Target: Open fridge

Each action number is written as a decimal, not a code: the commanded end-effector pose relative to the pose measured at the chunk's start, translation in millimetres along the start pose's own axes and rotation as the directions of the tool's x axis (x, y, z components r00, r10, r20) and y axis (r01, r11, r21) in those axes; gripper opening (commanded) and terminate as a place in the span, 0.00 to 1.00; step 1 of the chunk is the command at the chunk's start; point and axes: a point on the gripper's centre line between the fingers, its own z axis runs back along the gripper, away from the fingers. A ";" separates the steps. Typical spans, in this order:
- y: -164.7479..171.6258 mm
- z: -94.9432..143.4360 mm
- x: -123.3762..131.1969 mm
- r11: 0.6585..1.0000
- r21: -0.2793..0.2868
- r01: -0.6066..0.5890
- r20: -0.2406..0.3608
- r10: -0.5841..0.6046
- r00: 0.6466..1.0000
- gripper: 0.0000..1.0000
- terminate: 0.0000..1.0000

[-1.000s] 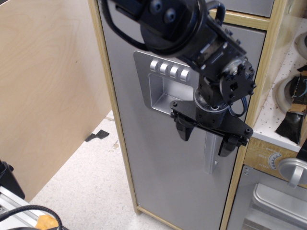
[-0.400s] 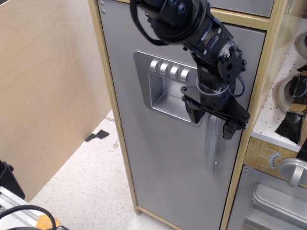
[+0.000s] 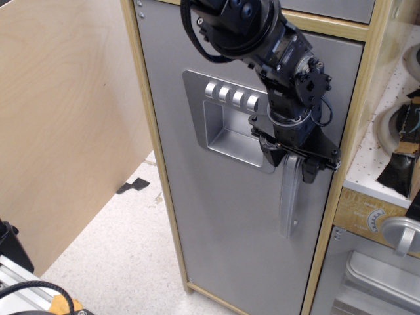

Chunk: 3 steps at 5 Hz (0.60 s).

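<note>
The fridge is a tall cabinet with a light wood frame and a flat grey door, which stands closed. A recessed dispenser panel with a row of buttons sits in the door. A vertical silver handle runs down the door's right side. My black gripper is against the door at the handle's top. One finger is to the left of the handle and the other to the right. The jaws are open with a narrow gap to the handle. The arm hides the handle's top end.
A large plywood board leans at the left over the speckled white floor. To the right are a pegboard shelf with utensils and, lower, a silver oven door with a round knob. A black cable lies at the bottom left.
The gripper has moved in towards the door. It went from hanging in front of the handle to straddling its top, and the jaws have narrowed. The door has not moved.
</note>
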 end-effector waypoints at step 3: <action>-3.7 21.8 -23.6 0.996 0.029 -0.089 -0.063 0.091 0.994 0.00 0.00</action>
